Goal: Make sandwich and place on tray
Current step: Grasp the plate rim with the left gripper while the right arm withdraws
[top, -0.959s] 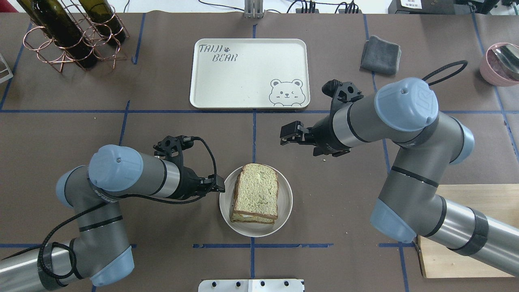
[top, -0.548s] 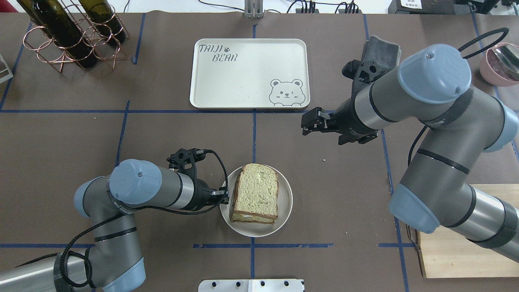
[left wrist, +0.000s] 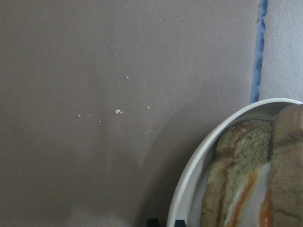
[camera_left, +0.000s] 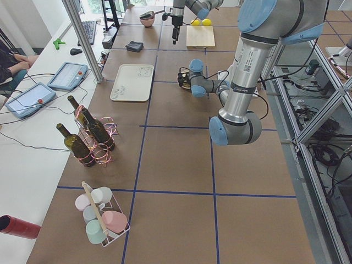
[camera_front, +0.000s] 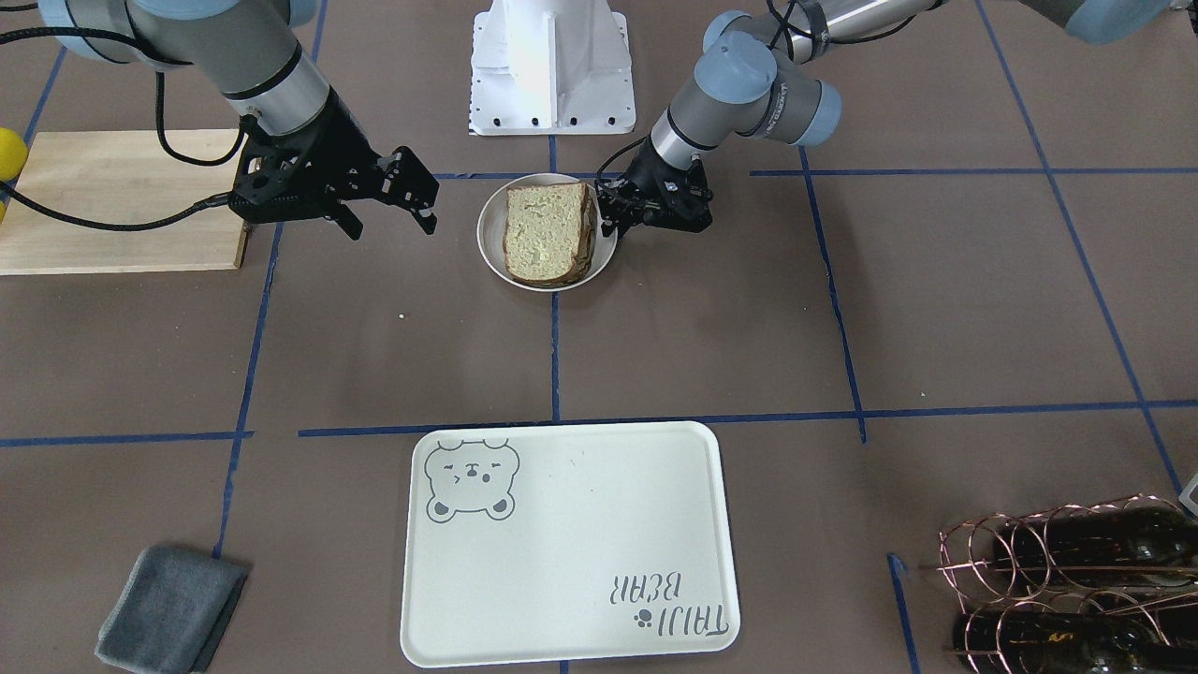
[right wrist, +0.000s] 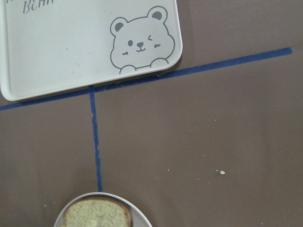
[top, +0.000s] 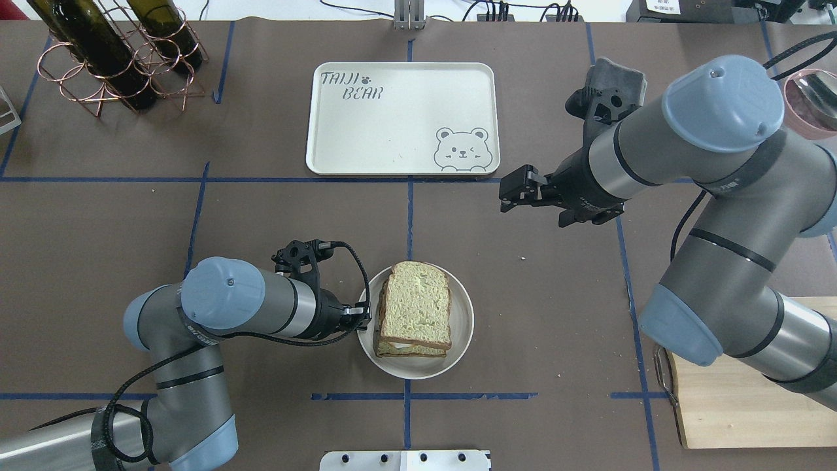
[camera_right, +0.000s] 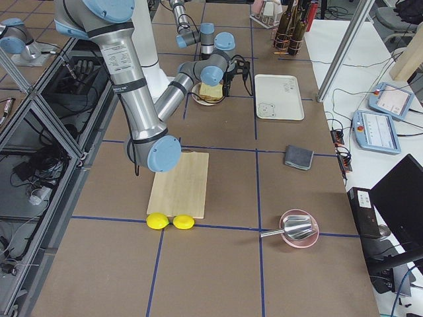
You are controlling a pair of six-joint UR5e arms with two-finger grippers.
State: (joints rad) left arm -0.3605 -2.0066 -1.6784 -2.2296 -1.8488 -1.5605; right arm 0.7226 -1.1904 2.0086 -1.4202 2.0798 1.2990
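Two square slices of pale bread with dark brown crust, stacked as a sandwich (top: 416, 311), lie on a small round white plate (top: 460, 337). The plate is right at the tips of the left gripper (top: 363, 318), on the side toward the robot's right arm. From above the filling is almost hidden. Only the left wrist view shows a strip of white fried egg with orange yolk (left wrist: 246, 203) between the slices, and there both plate and bread are cut off by the frame. The left gripper's fingers are set close together at the plate's rim. Just the dark fingertips (left wrist: 153, 222) peek in at the bottom of the wrist view, so whether they pinch the rim cannot be told.

The right gripper (top: 509, 191) hangs with its jaws spread wide and nothing between them. The large cream rectangular tray with the grey bear face and "TAIJI BEAR" lettering (top: 392, 124) lies just beside it, bear corner nearest. The tray is well ahead of the left gripper, away from the robot. A folded grey cloth (top: 624, 73) beyond the right gripper is partly covered by that arm's wrist. The wooden cutting board (top: 732, 412) back toward the robot is cut off by the arm and the frame edge.
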